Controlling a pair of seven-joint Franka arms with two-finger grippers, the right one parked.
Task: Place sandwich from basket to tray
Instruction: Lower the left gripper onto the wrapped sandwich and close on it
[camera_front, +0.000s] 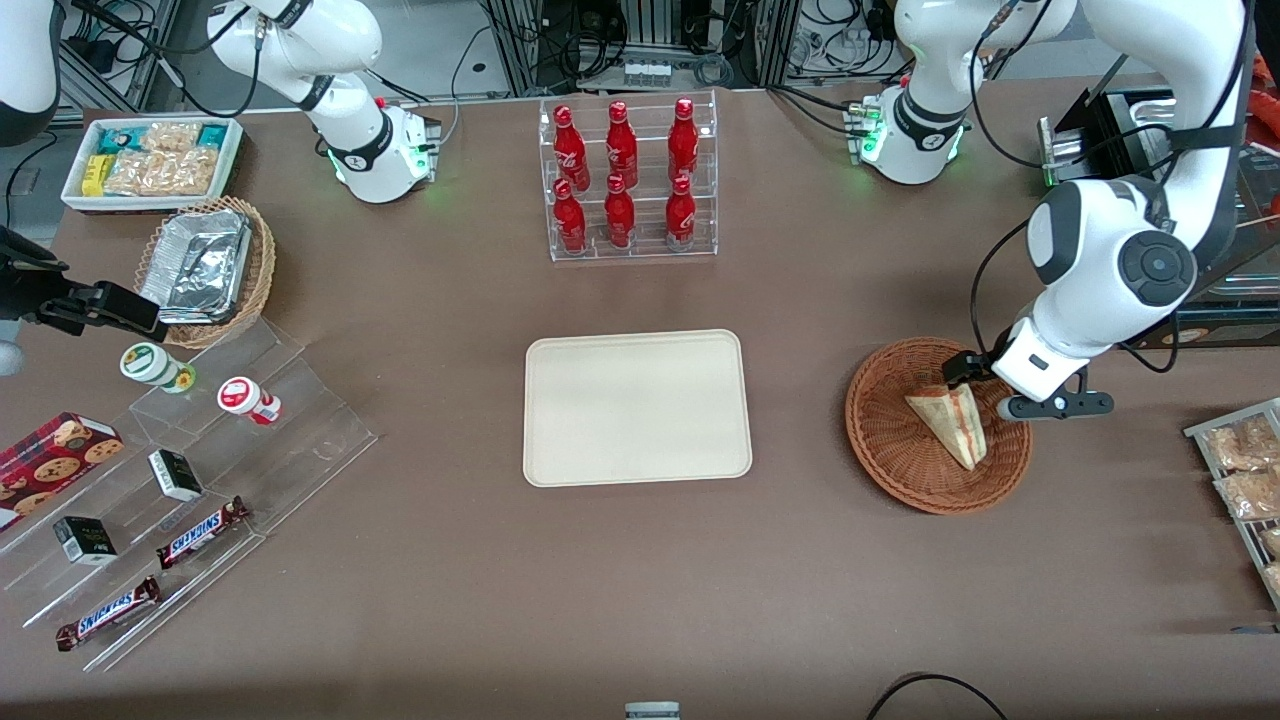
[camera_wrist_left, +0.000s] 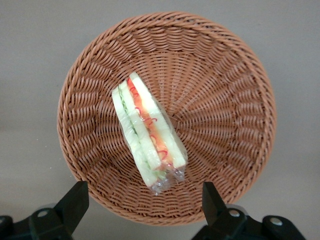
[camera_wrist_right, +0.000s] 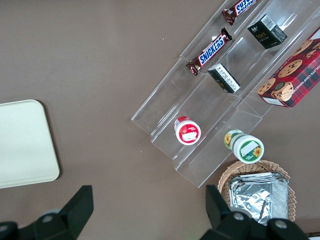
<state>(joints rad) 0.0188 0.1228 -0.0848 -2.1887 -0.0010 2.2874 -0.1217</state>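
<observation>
The sandwich (camera_front: 950, 425) (camera_wrist_left: 149, 131), a clear-wrapped wedge showing red and green filling, lies in the round reddish-brown wicker basket (camera_front: 880, 440) (camera_wrist_left: 225, 90). My left gripper (camera_front: 1000, 388) (camera_wrist_left: 144, 200) hovers over the basket's rim, well above the sandwich's wrapped end, open with nothing between its fingers (camera_wrist_left: 75, 202). The cream tray (camera_front: 636, 408) (camera_wrist_right: 22, 145) lies flat at the table's middle, beside the basket toward the parked arm's end.
A clear rack of red bottles (camera_front: 630, 180) stands farther from the front camera than the tray. Bagged pastries (camera_front: 1245, 480) sit at the working arm's end. Acrylic steps with snacks (camera_front: 200, 450), a tan basket of foil containers (camera_front: 205, 270) and a white bin (camera_front: 150, 160) are at the parked arm's end.
</observation>
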